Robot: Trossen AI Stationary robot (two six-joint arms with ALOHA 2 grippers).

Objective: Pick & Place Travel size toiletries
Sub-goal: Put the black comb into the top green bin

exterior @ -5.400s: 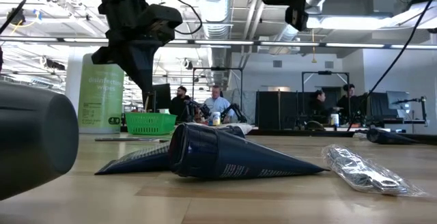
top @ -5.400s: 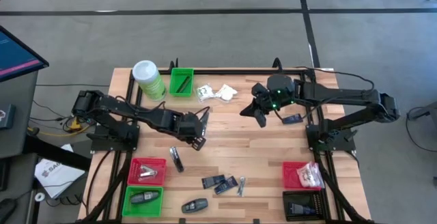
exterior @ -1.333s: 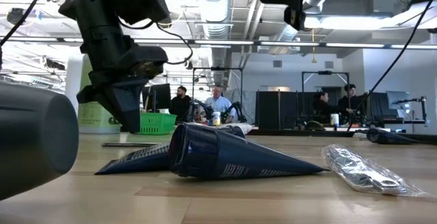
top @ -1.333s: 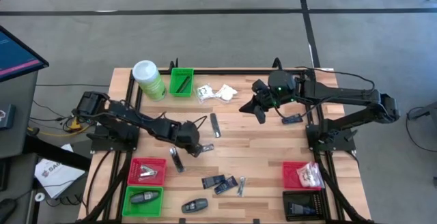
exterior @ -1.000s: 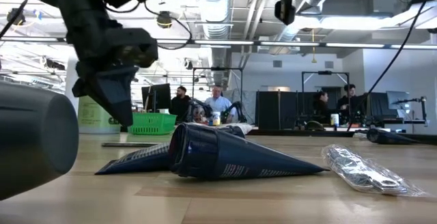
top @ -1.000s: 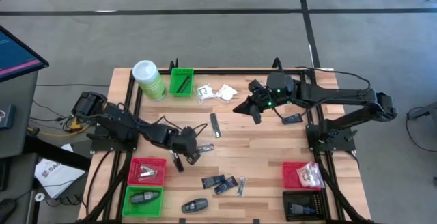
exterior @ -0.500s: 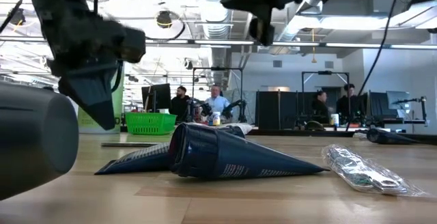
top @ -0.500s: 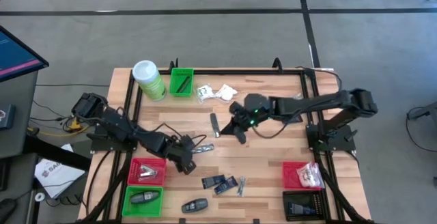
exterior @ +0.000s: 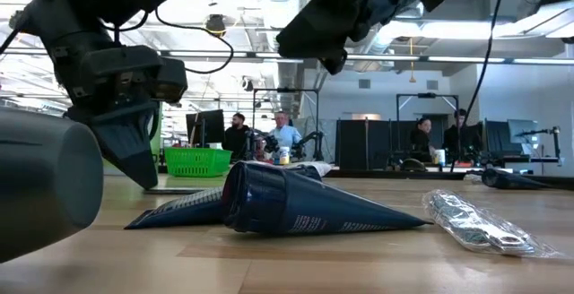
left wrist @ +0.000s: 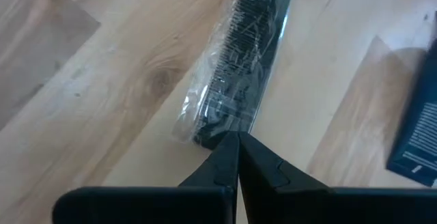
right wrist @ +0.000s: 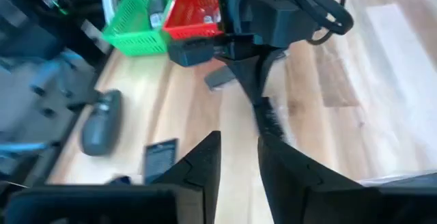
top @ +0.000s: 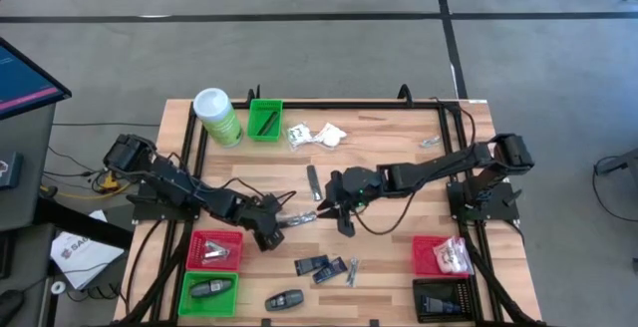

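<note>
Currently the left gripper [left wrist: 237, 157] is closed on a clear-wrapped black comb [left wrist: 235, 74]; right gripper [right wrist: 239, 154] is parted, empty – several toiletries remain loose on the wooden table [top: 399, 232].

We see a green canister [top: 216, 116] beside a green bin [top: 265, 120], with red [top: 214, 250] and green [top: 207, 292] bins near the front.
</note>
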